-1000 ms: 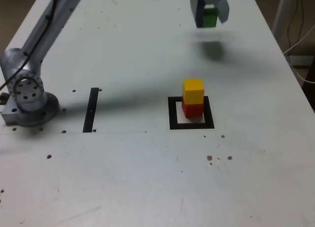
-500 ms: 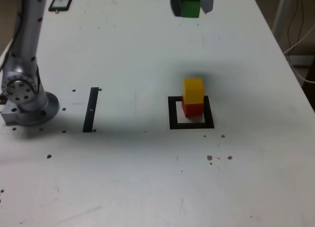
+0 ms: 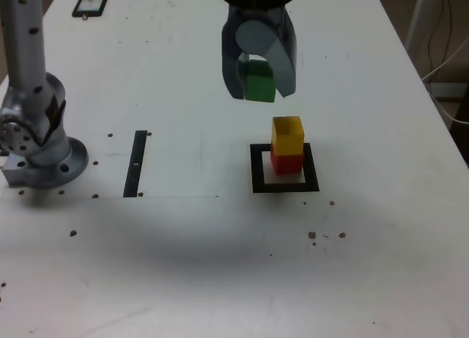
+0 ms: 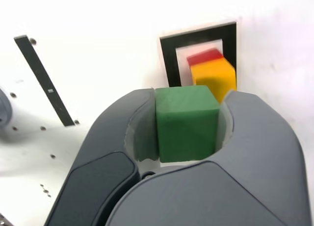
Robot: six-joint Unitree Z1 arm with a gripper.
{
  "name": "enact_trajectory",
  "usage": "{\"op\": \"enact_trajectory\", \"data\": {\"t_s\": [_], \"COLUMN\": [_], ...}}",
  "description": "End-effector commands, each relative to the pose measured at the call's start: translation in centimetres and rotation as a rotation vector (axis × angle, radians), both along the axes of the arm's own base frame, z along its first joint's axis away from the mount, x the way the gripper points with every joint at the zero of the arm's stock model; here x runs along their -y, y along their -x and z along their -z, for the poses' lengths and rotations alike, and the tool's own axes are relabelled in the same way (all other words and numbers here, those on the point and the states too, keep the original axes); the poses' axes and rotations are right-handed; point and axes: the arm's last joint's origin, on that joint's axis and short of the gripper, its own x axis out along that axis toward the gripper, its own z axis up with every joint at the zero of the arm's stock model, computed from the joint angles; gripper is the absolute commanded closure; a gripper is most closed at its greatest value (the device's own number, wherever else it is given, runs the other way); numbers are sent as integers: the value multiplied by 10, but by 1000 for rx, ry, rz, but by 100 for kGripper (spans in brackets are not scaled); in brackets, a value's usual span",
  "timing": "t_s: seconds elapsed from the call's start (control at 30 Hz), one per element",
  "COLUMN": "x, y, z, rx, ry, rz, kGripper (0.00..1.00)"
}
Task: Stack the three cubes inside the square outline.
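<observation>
Nearer the square outline (image 3: 258, 178) than before, our jaws (image 3: 259, 81) grip the green cube (image 3: 260, 87), leaving only its placement atop the yellow cube (image 3: 288, 136), stacked on the red cube (image 3: 286, 164) inside that outline.

"What's the gripper (image 4: 188, 123) holding?"

"The green cube (image 4: 188, 125), between its two grey fingers (image 4: 260, 133)."

"And past it?"

"The yellow cube (image 4: 215, 75) sits on the red cube (image 4: 203, 56), hiding most of it. The green cube covers a bit of the yellow one in this view."

"Where's that stack?"

"Inside the black square outline (image 4: 171, 64), on the white tabletop (image 4: 108, 54). Well apart, toward the exterior view's left, lies a straight black strip (image 4: 43, 79)."
</observation>
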Motion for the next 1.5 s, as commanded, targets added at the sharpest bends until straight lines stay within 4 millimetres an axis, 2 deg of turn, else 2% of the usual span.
{"op": "enact_trajectory", "data": {"t_s": [0.0,0.33,0.6,0.87,1.13,1.23,1.37,1.43,1.47], "x": [3,13,25,25,24,22,18,17,16], "y": [-1,-23,-31,-37,-45,-47,-44,-43,-42], "z": [2,19,32,41,56,59,60,59,59], "rx": [10,39,43,25,-9,-20,-30,-31,-30], "ry": [6,12,-17,-40,-45,-45,-51,-58,-62], "rz": [-6,-28,-44,-50,-57,-60,-69,-72,-73], "kGripper": [84,84,84,84,77,64,23,9,5]}}
